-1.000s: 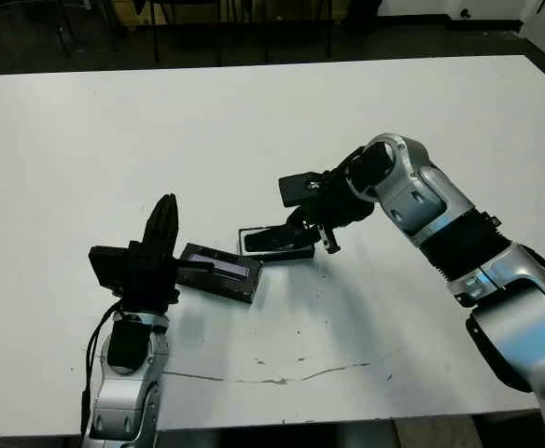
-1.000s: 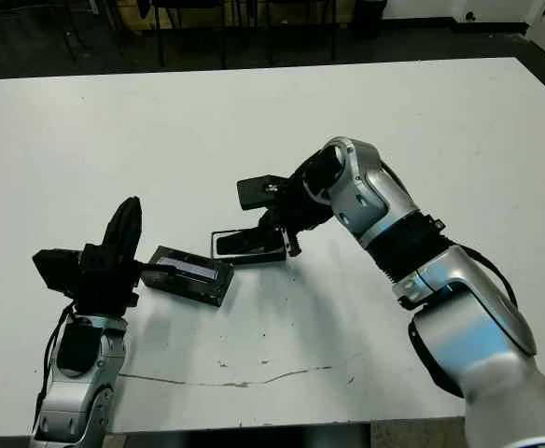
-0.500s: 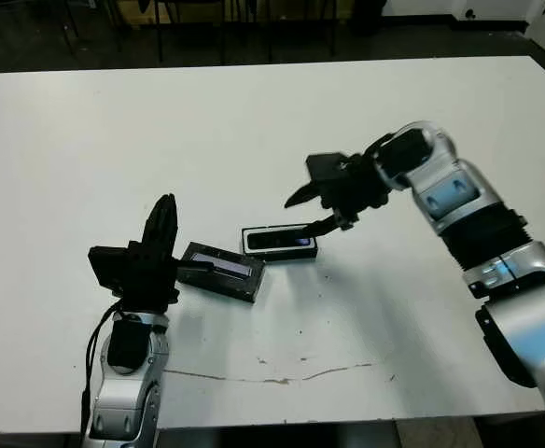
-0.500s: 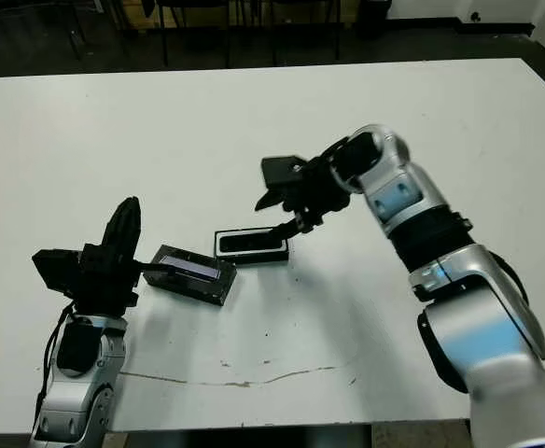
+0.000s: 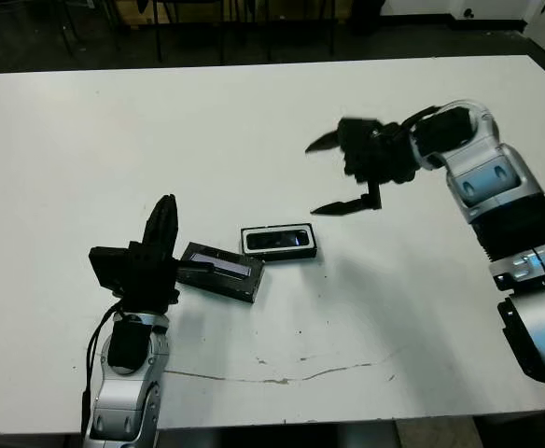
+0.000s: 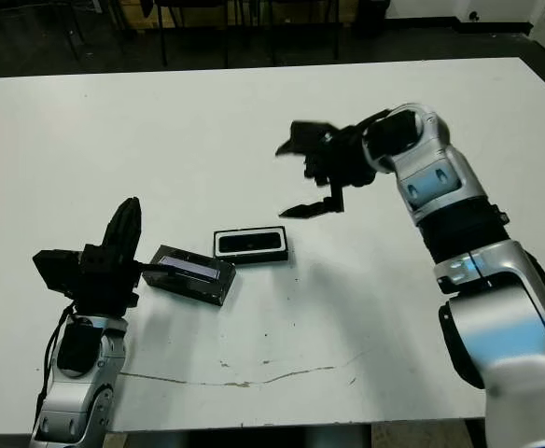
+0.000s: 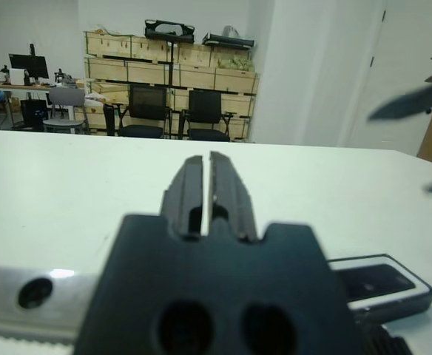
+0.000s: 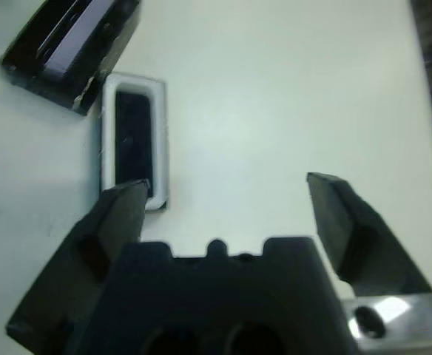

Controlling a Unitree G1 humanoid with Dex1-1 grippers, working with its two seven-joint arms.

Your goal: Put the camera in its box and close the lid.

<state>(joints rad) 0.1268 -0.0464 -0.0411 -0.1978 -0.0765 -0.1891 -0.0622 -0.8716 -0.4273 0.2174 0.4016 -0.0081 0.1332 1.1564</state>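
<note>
One camera (image 5: 279, 240) in one box (image 5: 246, 242), one lid (image 5: 218, 271) beside.

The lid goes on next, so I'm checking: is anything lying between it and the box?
Nothing visible. The lid lies right beside the box, which already holds the camera; only bare table surrounds them.

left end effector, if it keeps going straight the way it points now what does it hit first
Probably nothing. The left end effector, fingers shut, points up and away across the bare white table. The lid and the box lie off to its right, though depth is unclear.
</note>
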